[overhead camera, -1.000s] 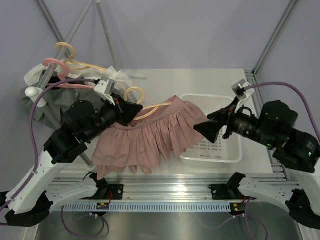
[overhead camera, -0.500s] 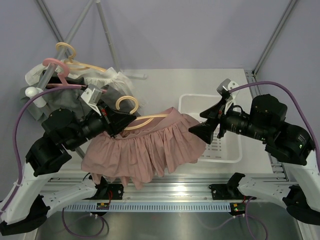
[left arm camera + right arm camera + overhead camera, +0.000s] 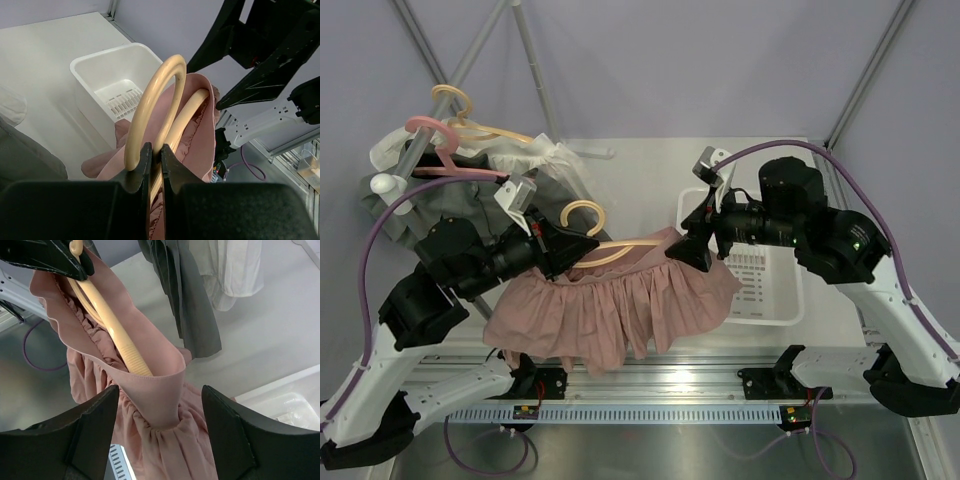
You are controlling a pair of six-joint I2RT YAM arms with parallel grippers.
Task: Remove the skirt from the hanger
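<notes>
A pink pleated skirt (image 3: 620,305) hangs on a cream hanger (image 3: 582,212), held above the table's front. My left gripper (image 3: 582,243) is shut on the hanger's neck (image 3: 156,145) just below its hook. My right gripper (image 3: 688,248) is open at the skirt's right end; its fingers (image 3: 92,427) stand either side of the waistband (image 3: 160,390), not touching it. The hanger's ribbed arm (image 3: 112,325) runs inside the waistband. The skirt also shows in the left wrist view (image 3: 200,130).
A white basket (image 3: 770,290) sits on the table at the right, below my right arm. A rack at the back left holds a pink hanger (image 3: 430,130), another cream hanger (image 3: 455,100) and grey and white garments (image 3: 395,200).
My right gripper has moved left from over the basket to the skirt's right end. My left gripper has swung the hanger and skirt slightly, holding it throughout.
</notes>
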